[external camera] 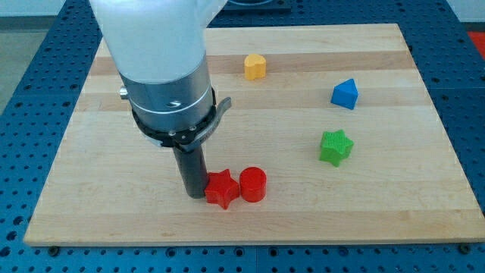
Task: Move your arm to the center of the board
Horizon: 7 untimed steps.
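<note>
Beside red star (pixel 221 189), my tip (pixel 195 194)

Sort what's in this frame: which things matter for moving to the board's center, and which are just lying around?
Job:
my tip, low at the view's left, beside the red star
board

Lying about:
red star
red cylinder
green star
blue block
yellow block

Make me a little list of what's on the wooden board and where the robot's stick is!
board: wooden board on a blue table
my tip: near the view's bottom, left of centre
red star: right beside my tip
red cylinder: right of the red star, touching it
green star: view's right
blue block: above the green star
yellow block: near the view's top
</note>
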### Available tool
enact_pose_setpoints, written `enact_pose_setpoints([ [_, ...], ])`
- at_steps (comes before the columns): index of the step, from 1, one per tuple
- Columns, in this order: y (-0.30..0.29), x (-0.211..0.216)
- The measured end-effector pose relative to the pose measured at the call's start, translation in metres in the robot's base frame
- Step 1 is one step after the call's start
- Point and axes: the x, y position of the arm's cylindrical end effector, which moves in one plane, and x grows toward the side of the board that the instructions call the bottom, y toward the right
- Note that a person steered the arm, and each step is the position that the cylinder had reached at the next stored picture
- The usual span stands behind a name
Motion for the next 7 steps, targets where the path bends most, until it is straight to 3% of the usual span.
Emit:
enact_pose_setpoints([
  [4,0.020,-0.050],
  [7,0.042,-0.053],
])
